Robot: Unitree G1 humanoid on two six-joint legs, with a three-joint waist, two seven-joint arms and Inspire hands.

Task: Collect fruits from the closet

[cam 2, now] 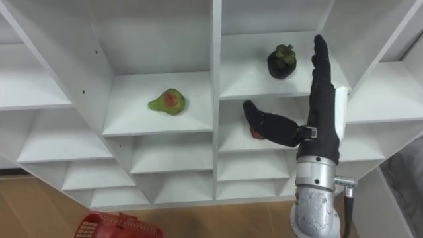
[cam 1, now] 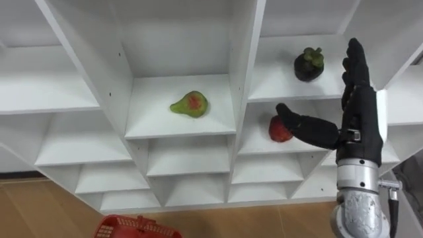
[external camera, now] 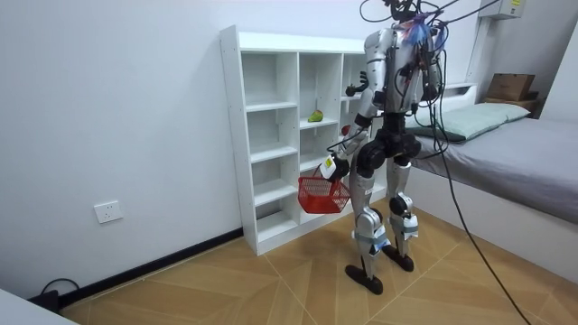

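A white closet (cam 1: 178, 129) of open compartments faces me. A green fruit with a red patch (cam 1: 190, 104) lies in the middle compartment. On the shelf to its right sits a dark mangosteen (cam 1: 308, 64), and one shelf lower a red apple (cam 1: 279, 130). My right hand (cam 1: 360, 125) is raised in front of that right column, open, fingers pointing up beside the mangosteen. Its thumb reaches across the apple and partly hides it. In the room view my left hand (external camera: 330, 168) hangs low with a red basket (external camera: 322, 193) from it. The basket's rim (cam 1: 132, 228) shows at the bottom.
I stand upright close to the closet (external camera: 271, 135) on a wooden floor. A bed (external camera: 506, 153) lies at the room view's right, to my right. The other compartments (cam 1: 79, 145) hold nothing.
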